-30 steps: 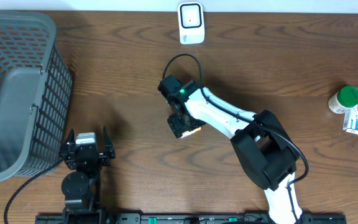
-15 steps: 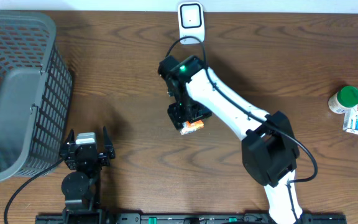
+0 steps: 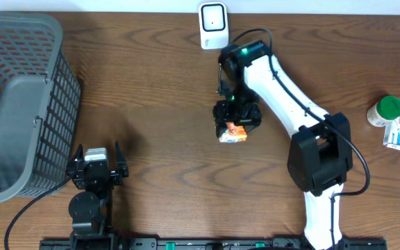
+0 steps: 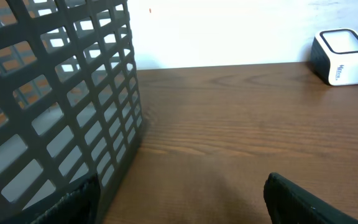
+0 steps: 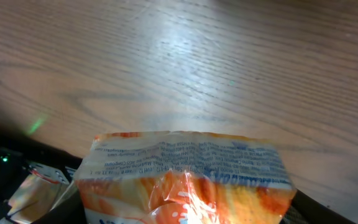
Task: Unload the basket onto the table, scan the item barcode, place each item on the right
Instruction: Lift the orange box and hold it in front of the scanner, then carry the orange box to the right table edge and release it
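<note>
Nearest the front edge of the table (image 3: 151, 90), on the left, the left gripper (image 3: 98, 158) sits low with its 2 fingers spread wide and nothing between them. Its wrist view shows only the dark tips (image 4: 303, 199) at the bottom corners, with bare wood grain in the gap. Just beside it, running from the front toward the far left corner, stands the grey lattice basket (image 3: 19, 104). In the left wrist view the basket's open grid wall fills the left half of the picture. Farther in, near the middle of the table, the right arm reaches out from its base at the front right. The right gripper (image 3: 232, 127) points downward, its jaws closed on an orange and white snack packet (image 3: 233, 135), which shows just at its front side from above. In the right wrist view the packet (image 5: 185, 180) fills the lower centre, its crimped top edge with small blue print facing the camera, the glossy orange film below catching light, and the tabletop spread out beyond it. Whether the packet touches the wood or hangs clear of it cannot be told. Off at the right edge, well apart from the arm, lie a green-capped bottle (image 3: 384, 111) and a small white box and a red packet side by side. At the far edge stands the white barcode scanner (image 3: 213, 26), near the right arm's wrist but apart from the packet.
</note>
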Robot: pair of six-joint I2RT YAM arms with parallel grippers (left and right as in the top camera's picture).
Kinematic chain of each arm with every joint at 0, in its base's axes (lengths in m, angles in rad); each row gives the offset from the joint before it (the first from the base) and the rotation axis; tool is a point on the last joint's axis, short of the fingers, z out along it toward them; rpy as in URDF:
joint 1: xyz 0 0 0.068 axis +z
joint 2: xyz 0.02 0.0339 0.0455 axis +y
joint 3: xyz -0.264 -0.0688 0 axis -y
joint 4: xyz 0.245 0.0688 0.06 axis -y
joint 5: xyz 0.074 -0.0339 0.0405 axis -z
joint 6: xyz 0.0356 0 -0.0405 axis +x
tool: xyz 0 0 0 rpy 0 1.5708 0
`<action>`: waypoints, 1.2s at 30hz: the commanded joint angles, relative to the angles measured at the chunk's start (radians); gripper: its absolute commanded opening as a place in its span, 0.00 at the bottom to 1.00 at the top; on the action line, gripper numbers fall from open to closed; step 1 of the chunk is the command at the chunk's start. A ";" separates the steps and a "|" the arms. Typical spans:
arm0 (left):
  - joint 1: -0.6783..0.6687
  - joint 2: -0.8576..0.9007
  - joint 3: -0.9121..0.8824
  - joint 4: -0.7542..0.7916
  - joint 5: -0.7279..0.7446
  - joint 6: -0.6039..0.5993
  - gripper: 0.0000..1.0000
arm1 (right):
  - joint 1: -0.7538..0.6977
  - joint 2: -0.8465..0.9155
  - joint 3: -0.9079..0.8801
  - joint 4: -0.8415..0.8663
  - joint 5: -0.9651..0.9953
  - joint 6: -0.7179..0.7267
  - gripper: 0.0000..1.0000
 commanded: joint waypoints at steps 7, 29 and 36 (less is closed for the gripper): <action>-0.003 -0.003 -0.021 -0.032 -0.009 -0.009 0.85 | -0.010 0.046 0.014 0.064 -0.043 -0.018 0.65; -0.003 -0.003 -0.021 -0.032 -0.009 -0.009 0.85 | -0.074 0.173 0.156 1.271 0.359 -0.064 0.63; -0.003 -0.003 -0.021 -0.032 -0.009 -0.009 0.84 | -0.064 0.304 0.157 1.612 0.457 -0.112 0.57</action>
